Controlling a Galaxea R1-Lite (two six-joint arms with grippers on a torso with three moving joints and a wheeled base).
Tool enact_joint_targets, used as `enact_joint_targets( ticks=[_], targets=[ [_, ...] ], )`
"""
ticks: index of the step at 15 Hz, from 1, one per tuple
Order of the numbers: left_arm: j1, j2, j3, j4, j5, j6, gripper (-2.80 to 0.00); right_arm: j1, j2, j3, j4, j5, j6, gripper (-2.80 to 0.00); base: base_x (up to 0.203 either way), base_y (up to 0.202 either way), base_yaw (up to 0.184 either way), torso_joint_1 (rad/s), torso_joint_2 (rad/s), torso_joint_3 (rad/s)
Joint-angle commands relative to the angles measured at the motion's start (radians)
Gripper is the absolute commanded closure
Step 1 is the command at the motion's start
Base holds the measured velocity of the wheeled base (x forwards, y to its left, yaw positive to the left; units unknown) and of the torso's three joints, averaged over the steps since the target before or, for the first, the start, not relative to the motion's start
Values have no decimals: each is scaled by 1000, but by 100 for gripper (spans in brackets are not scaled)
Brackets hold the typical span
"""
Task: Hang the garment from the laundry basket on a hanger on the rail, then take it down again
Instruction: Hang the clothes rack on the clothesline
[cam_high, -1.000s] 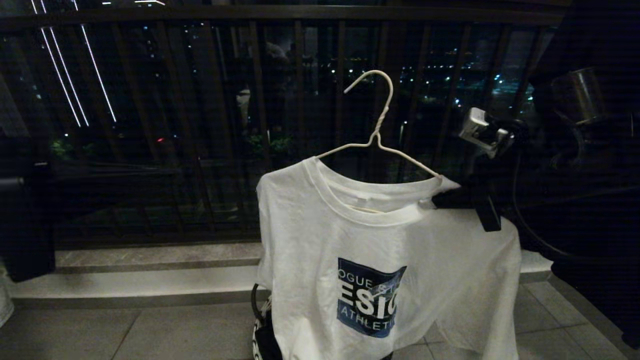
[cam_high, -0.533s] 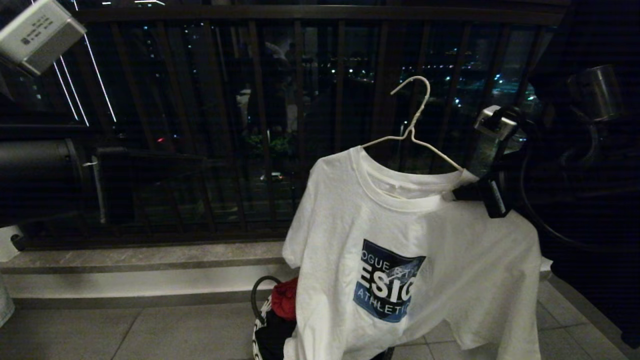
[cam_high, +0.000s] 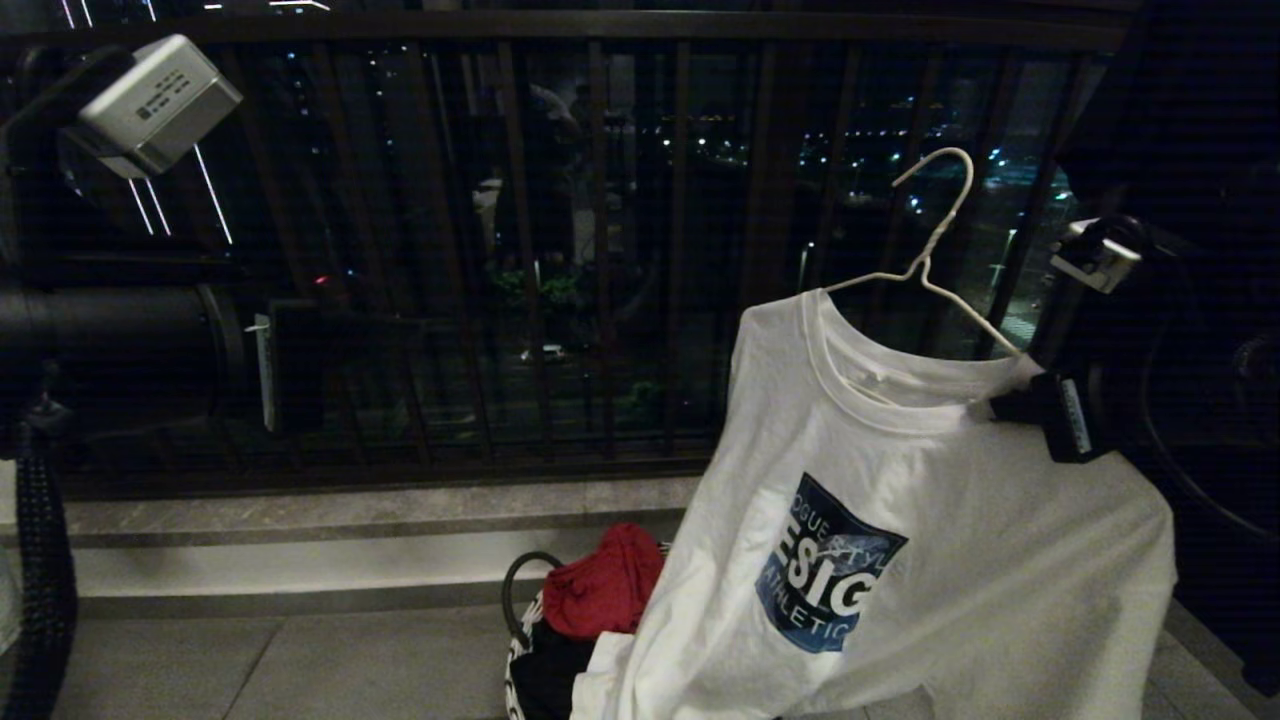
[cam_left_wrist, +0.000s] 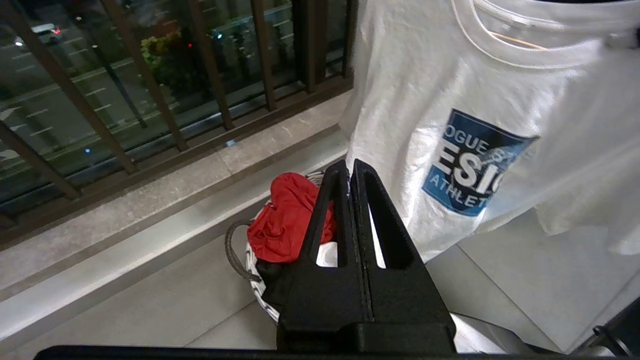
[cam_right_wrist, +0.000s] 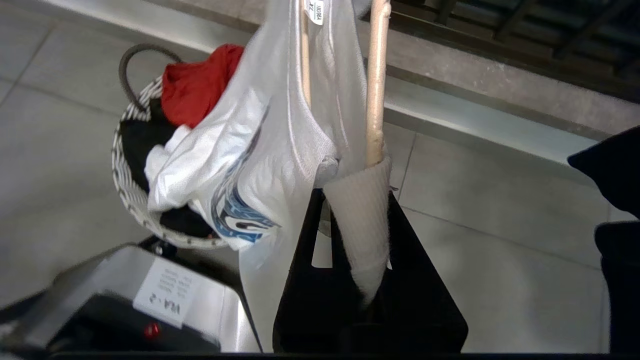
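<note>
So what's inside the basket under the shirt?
In the laundry basket lie a red cloth and something black. The white T-shirt's bottom edge drapes over them, so whatever lies deeper is covered.

The head view looks forward and slightly down at the dark balcony railing (cam_high: 600, 250), with the laundry basket (cam_high: 520, 660) low at its lower edge and the garment (cam_high: 900, 520) to the right of it. The left wrist view looks steeply down past its own closed jaws onto the laundry basket (cam_left_wrist: 255, 285) from the side away from the railing, fairly near. The right wrist view looks down along the hanger (cam_right_wrist: 376, 85), very close to it, with the laundry basket (cam_right_wrist: 122, 185) further below. All three views share the basket, the garment's printed chest and the stone ledge (cam_high: 350, 510) behind the basket.
</note>
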Motion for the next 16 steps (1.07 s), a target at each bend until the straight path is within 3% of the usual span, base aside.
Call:
enact_joint_targets(
  ticks=[1,3,6,10,16],
  targets=[
    [-2,3,1,3,-8,-2,0,10,-98,53,1,21,-30,0,0,0,0,0,0,0],
    [-3,3,1,4,-10,-2,0,11,-126,71,5,92,-56,0,0,0,0,0,0,0],
    [-8,-8,3,11,-16,0,0,17,-171,124,15,97,-95,0,0,0,0,0,0,0],
    [-11,-29,0,100,-204,-2,0,46,-249,234,15,103,-173,0,0,0,0,0,0,0],
    [-11,-23,1,104,-206,1,0,91,-307,298,14,113,-175,0,0,0,0,0,0,0]
  ],
)
